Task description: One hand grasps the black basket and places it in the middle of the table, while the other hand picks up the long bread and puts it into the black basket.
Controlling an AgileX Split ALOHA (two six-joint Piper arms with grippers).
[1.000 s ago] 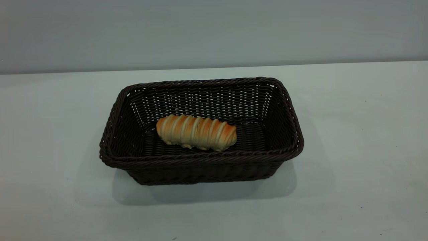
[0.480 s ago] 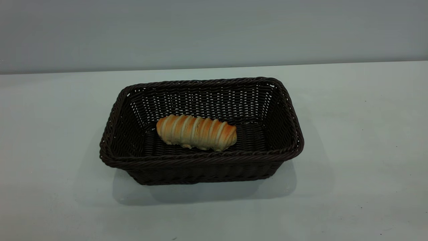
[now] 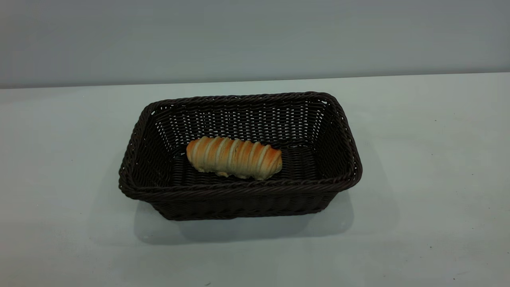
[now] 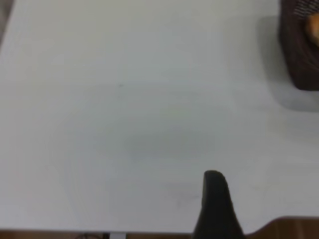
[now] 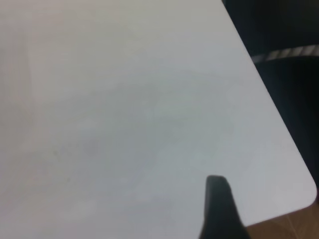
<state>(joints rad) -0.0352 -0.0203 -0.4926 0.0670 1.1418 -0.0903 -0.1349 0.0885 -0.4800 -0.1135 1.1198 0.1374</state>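
Note:
The black basket (image 3: 342,131) stands in the middle of the table (image 3: 430,159) in the exterior view. The long bread (image 3: 234,158) lies inside it on the woven floor, lengthwise, nearer the back wall. Neither arm shows in the exterior view. In the left wrist view my left gripper (image 4: 214,199) hovers over bare table near the table's edge, well apart from the basket (image 4: 299,59), whose end shows with a sliver of the bread (image 4: 314,27). In the right wrist view my right gripper (image 5: 218,204) is over a bare table corner; basket and bread are out of that view.
The table's rounded corner (image 5: 304,194) and edge lie close to the right gripper, with dark space beyond. A brown strip (image 4: 294,226) shows past the table edge in the left wrist view. A grey wall (image 3: 255,36) stands behind the table.

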